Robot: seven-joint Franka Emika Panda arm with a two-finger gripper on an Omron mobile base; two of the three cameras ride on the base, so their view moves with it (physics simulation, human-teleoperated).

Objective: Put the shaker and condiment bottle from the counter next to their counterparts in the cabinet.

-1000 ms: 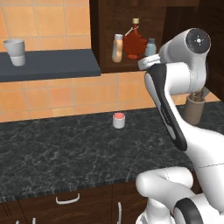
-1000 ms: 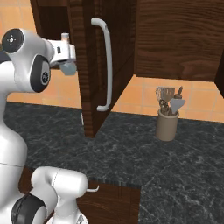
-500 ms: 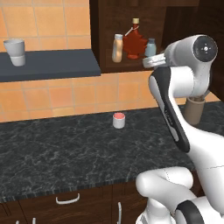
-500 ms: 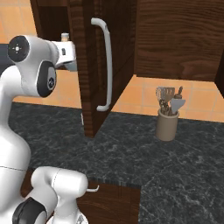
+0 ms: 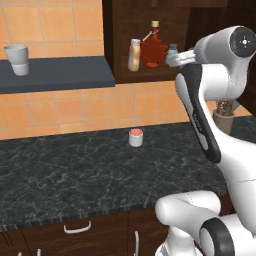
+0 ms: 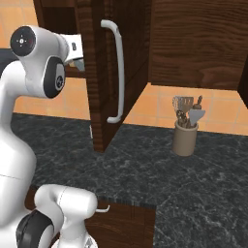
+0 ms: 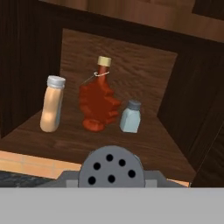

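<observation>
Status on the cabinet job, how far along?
Done: condiment bottle stands in the cabinet, beside the syrup bottle. In hand: gripper shut on the shaker, held up facing the shelf. Left: set it beside the shelf shaker and release.

In front of my tool, the cabinet shelf's front edge lies bare; condiment bottle, syrup bottle, shaker block behind

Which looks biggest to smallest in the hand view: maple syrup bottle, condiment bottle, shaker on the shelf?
1. Maple syrup bottle
2. Condiment bottle
3. Shaker on the shelf
They stand at similar depth, so the order should hold.
</observation>
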